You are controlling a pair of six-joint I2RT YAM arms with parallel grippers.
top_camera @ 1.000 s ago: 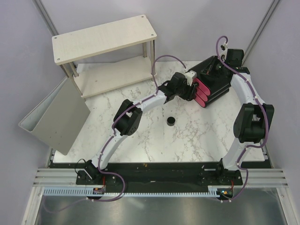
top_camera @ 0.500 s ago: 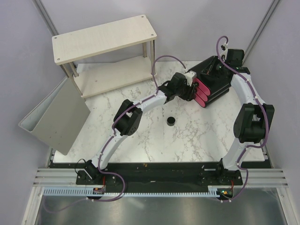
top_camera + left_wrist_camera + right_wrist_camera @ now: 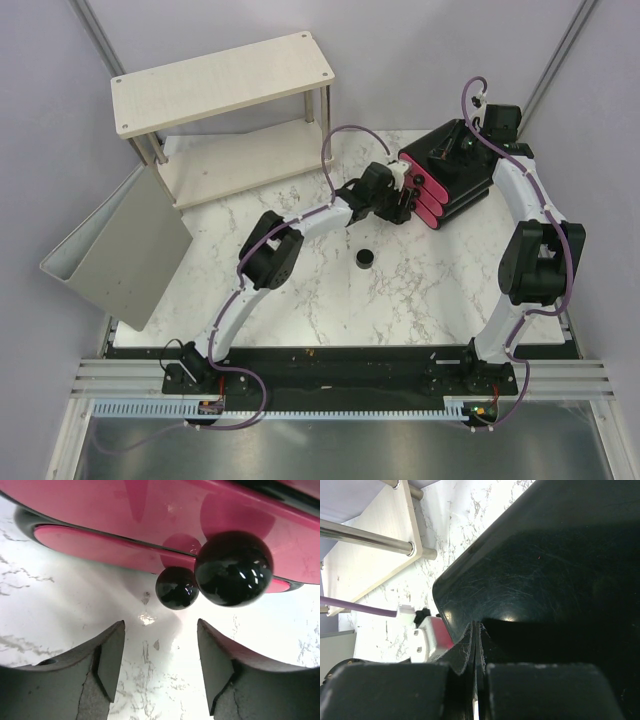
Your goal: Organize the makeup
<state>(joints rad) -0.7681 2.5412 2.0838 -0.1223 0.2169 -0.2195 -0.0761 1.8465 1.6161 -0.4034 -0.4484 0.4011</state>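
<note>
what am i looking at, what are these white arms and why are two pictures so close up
Two robot arms are mounted on a metal frame along the front edge of a marble table. The wide picture comes from an overhead camera; the close ones from cameras on each wrist. The left gripper is open and empty, facing black knobs on a black box with pink drawer fronts. The right gripper is shut, at the box's dark top. A round black jar, a pale shelf and a grey bin are there too.
</note>
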